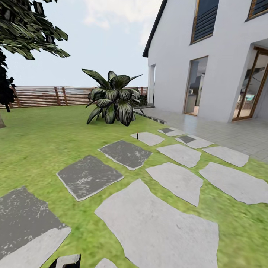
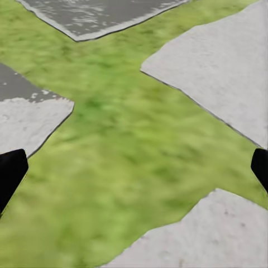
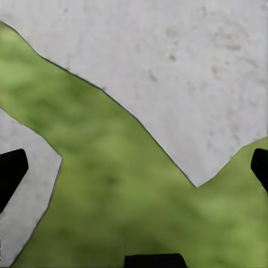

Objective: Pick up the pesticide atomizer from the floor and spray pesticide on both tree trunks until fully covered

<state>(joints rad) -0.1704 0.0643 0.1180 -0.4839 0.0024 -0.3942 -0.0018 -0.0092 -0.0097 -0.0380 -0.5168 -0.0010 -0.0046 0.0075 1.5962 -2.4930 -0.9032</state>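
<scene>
The pesticide atomizer (image 1: 137, 135) is a tiny dark upright thing with a red spot on top, standing at the near edge of a pale stepping stone (image 1: 147, 138) far ahead on the lawn. My left gripper (image 2: 134, 167) is open, and its black fingertips (image 2: 11, 170) frame bare grass between stones. Over grass and a pale slab my right gripper (image 3: 134, 167) hangs open too, with nothing between its fingers (image 3: 11, 167). Both grippers are far from the atomizer. Dark foliage (image 1: 26, 29) of a tree hangs at the upper left, and the base of a trunk just shows at the left edge.
Grey and dark stepping stones (image 1: 89, 175) cross the grass toward a low broad-leaved plant (image 1: 113, 98). The brown slat fence (image 1: 48, 96) closes the back. A white house (image 1: 208, 56) with a paved terrace (image 1: 230, 134) stands at the right.
</scene>
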